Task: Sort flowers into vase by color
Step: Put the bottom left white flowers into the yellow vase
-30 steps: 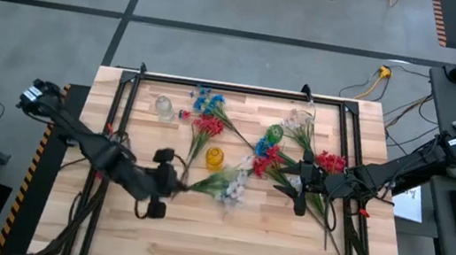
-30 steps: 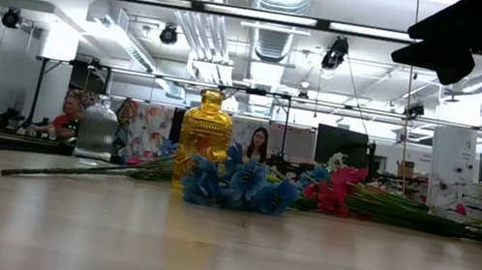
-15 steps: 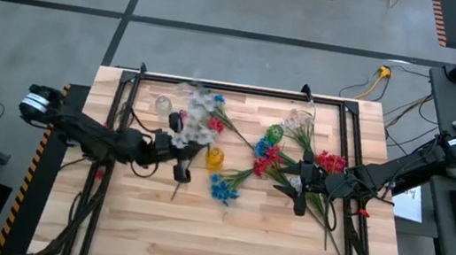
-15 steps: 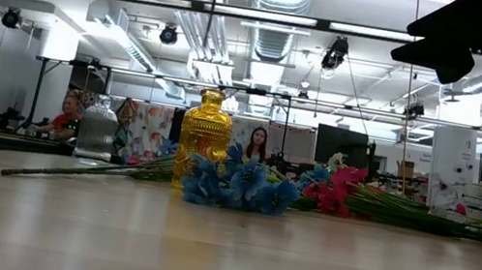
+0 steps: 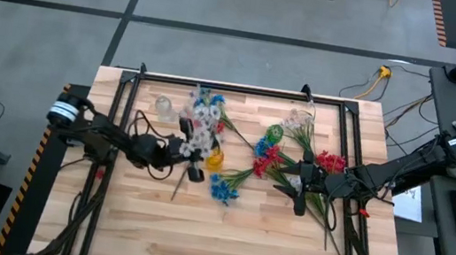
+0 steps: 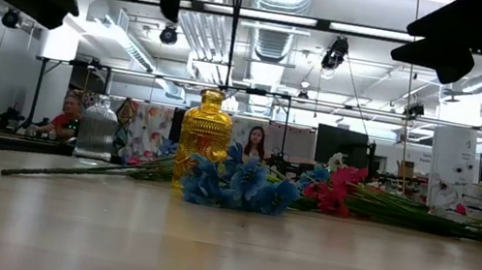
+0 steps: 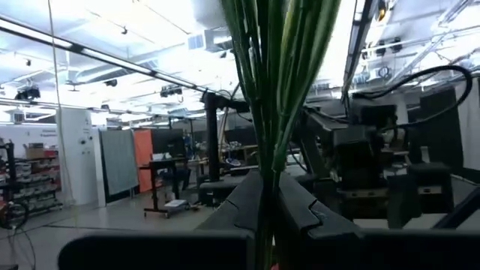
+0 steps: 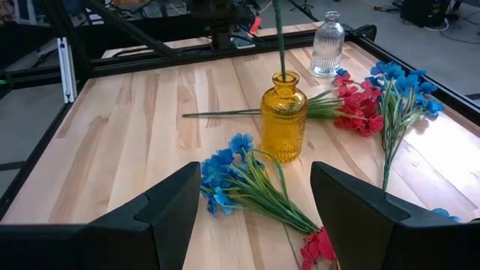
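My left gripper (image 5: 189, 160) is shut on a white flower sprig (image 5: 201, 128) and hangs over the yellow vase (image 5: 215, 159). The sprig stands upright with its blossoms on top. Its thin stem (image 6: 232, 40) hangs down to the yellow vase's mouth (image 8: 283, 76); I cannot tell whether it is inside. Blue flowers (image 5: 221, 188) lie on the table in front of that vase, and red ones (image 5: 266, 160) lie to its right. My right gripper (image 5: 299, 184) waits open above the red flowers at centre right. My left gripper pinches the sprig's bundle of green stems (image 7: 268, 161) between its two fingers, partway up, below the leaves. The fingers come from the table's left, slanting upward, and lie across the stems. The sprig is lifted, upright, its lower stem hanging straight below the fingers.
A clear vase (image 5: 163, 106) stands at the far left, a green vase (image 5: 274, 134) near the middle with another white flower sprig beside it. More red flowers (image 5: 330, 162) and blue flowers (image 5: 208, 100) lie about. Bare wood lies along the near edge. People sit in the room behind.
My left gripper has carried the white sprig from the near side toward the far edge and the yellow vase, tipping its fingers upward. The sprig has swung from lying level to standing upright, blossoms up, and has then sunk a little over the vase.
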Controlling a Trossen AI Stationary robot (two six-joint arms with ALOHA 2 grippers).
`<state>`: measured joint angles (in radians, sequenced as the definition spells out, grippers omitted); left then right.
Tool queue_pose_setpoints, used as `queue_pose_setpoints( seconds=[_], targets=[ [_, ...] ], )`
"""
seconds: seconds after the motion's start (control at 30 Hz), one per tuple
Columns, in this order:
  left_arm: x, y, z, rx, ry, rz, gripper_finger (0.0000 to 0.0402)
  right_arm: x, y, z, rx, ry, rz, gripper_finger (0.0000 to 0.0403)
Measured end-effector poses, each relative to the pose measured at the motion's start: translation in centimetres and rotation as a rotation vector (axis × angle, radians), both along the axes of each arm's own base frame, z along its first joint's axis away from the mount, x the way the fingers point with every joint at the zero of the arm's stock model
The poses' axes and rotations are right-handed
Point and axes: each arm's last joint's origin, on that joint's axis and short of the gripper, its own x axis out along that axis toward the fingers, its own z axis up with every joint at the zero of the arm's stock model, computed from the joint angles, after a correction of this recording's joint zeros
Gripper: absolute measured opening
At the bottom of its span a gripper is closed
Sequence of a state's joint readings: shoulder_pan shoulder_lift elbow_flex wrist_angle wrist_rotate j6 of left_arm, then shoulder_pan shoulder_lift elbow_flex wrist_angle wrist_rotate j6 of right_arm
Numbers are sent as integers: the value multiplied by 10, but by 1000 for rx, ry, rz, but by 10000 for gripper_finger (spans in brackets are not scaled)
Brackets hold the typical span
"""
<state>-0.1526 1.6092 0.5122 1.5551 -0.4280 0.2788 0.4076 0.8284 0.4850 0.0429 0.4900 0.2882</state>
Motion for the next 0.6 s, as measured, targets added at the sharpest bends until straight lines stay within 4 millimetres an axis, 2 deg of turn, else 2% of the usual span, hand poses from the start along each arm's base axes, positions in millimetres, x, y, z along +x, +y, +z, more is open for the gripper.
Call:
queue_pose_setpoints(
  seconds=[0.13, 0.4, 0.6],
  targets=[
    [-1, 1, -2, -9, 8, 5, 0, 0, 0, 0, 0, 1, 0, 244],
    [-19, 6, 5, -48, -10, 80, 0, 0, 0, 0, -1, 2, 0, 244],
    [-20, 6, -2, -72, 20, 67, 0, 0, 0, 0, 0, 1, 0, 244]
  ],
)
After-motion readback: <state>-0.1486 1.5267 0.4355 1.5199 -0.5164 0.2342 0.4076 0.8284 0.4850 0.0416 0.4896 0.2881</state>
